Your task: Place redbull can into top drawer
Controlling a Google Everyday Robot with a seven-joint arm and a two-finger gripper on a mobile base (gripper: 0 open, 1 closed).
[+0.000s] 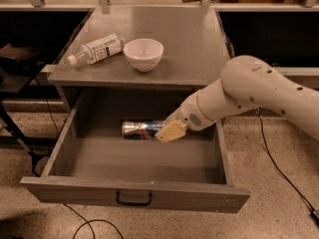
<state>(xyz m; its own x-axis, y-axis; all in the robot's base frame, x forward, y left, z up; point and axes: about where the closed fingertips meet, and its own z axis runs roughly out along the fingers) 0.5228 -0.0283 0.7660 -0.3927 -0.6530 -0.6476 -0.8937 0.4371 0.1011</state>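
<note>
The top drawer [134, 190] of the grey cabinet stands pulled wide open, with its dark handle [133, 198] at the front centre. The redbull can [138, 129], blue and silver, lies sideways inside the drawer near its back wall. My gripper [162, 132] reaches in from the right and is shut on the can's right end, with a tan finger pad [170, 131] across it. I cannot tell whether the can touches the drawer floor.
On the cabinet top [192, 39] a clear plastic bottle [97, 48] lies on its side next to a white bowl [143, 54]. Dark shelving [20, 63] stands at the left. Cables [279, 168] run over the floor at the right and front.
</note>
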